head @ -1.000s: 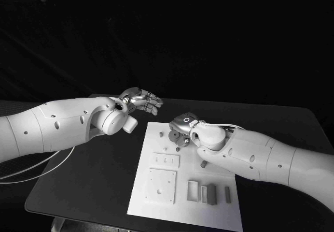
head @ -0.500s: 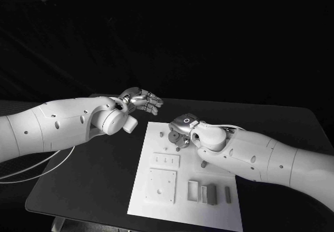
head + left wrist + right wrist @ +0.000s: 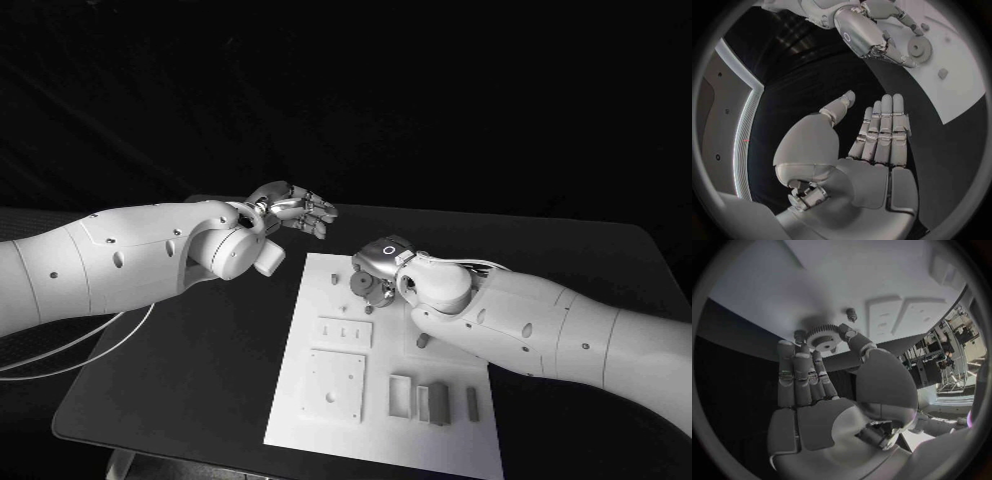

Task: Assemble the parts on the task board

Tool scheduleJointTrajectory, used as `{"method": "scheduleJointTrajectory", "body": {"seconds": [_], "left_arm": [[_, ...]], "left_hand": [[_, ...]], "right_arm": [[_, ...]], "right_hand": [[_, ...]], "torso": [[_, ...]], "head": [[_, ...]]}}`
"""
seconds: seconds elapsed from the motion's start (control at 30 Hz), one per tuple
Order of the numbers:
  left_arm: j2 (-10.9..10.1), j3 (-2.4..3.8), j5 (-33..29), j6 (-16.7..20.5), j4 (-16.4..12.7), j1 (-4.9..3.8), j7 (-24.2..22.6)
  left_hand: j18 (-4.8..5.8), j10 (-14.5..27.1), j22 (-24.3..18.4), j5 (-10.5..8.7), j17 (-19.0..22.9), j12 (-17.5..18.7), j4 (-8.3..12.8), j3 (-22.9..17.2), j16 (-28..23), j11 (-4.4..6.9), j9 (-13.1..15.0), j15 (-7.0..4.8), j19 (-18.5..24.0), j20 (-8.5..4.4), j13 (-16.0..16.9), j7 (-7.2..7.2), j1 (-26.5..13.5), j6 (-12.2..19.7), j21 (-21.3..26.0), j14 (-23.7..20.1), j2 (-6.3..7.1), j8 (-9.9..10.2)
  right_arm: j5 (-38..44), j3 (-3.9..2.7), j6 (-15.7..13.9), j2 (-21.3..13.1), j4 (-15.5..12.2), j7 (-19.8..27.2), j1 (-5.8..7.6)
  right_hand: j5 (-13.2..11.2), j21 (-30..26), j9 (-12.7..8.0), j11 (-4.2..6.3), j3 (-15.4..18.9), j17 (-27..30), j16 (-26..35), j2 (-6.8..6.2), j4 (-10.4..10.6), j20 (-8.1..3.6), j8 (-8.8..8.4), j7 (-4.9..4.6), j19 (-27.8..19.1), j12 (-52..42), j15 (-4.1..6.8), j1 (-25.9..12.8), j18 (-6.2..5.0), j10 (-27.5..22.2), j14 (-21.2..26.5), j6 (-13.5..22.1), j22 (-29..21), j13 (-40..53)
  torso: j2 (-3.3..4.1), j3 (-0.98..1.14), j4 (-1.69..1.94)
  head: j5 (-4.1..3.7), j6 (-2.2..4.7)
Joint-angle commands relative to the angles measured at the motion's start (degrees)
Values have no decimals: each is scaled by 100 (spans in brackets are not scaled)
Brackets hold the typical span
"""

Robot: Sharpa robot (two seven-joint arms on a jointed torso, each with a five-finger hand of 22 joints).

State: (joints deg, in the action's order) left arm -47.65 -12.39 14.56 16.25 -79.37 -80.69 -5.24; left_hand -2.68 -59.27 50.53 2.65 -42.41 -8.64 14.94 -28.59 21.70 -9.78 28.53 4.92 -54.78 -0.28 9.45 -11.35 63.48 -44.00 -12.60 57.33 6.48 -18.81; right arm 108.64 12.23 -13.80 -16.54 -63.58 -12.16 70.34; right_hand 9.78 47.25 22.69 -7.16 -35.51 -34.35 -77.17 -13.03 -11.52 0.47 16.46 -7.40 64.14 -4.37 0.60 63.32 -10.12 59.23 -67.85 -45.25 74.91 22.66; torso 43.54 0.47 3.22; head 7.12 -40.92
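The white task board (image 3: pixel 320 432) lies in the middle of the black table. My right hand (image 3: pixel 378 276) is low over the board's far part, where a toothed gear (image 3: pixel 824 338) lies flat on it. The thumb (image 3: pixel 851 335) and the fingertips (image 3: pixel 799 351) touch the gear's rim from opposite sides, pinching it. The left wrist view shows the same gear (image 3: pixel 916 47) beside that right hand (image 3: pixel 869 33). My left hand (image 3: pixel 296 211) hovers part open, fingers loosely curled, beyond the board's far left corner.
Small pegs (image 3: pixel 333 278) (image 3: pixel 423 340) stand on the board near the right hand. Two raised square plates (image 3: pixel 343 332) (image 3: pixel 335 384) sit on its left half, and several upright blocks (image 3: pixel 437 402) stand near its front edge. Bare table surrounds the board.
My right hand has stayed in place over the gear. The left arm and hand are as before.
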Motion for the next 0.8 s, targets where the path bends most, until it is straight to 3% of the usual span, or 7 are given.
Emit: {"method": "scheduleJointTrajectory", "body": {"seconds": [0.03, 0.43, 0.8], "left_arm": [[6, 6, 22, -13, -12, -9, -29], [14, 6, 23, -15, -7, -10, -26], [23, 6, 23, -19, -1, -10, -27]], "left_hand": [[-74, 50, 6, 19, -9, 33, 11, -22, -33, 6, 5, 16, -17, -31, 8, -50, -3, 57, 29, 43, 52, 23], [-73, 50, 8, 19, -15, 34, 11, -22, -38, 6, 7, 16, -18, -30, 11, -50, -3, 57, 30, 45, 52, 24], [-73, 50, 10, 19, -20, 36, 12, -22, -43, 6, 9, 16, -19, -30, 13, -50, -3, 57, 32, 47, 52, 24]], "right_arm": [[23, 8, -100, 2, 43, -7, -16], [49, 7, -201, 50, 175, 24, -18], [0, 12, -5, 76, 159, 92, -21]], "right_hand": [[7, -31, 2, 172, -199, -6, 24, 35, 238, -19, 34, 22, -9, -16, 33, 91, -488, 799, 9, 1, 94, 152], [7, -30, 11, 177, -201, -11, 23, 69, 221, -21, 54, 9, -13, -22, 37, 140, -488, 805, 10, -12, 98, 188], [4, -44, 7, 159, -161, -15, 38, 30, 209, 1, 47, 45, -57, 3, 19, 131, -488, 753, 50, 36, 103, 229]], "torso": [[2, 2, 1], [1, -4, 4], [1, -4, 10]], "head": [[-3, 7], [-10, 20], [-4, 10]]}}
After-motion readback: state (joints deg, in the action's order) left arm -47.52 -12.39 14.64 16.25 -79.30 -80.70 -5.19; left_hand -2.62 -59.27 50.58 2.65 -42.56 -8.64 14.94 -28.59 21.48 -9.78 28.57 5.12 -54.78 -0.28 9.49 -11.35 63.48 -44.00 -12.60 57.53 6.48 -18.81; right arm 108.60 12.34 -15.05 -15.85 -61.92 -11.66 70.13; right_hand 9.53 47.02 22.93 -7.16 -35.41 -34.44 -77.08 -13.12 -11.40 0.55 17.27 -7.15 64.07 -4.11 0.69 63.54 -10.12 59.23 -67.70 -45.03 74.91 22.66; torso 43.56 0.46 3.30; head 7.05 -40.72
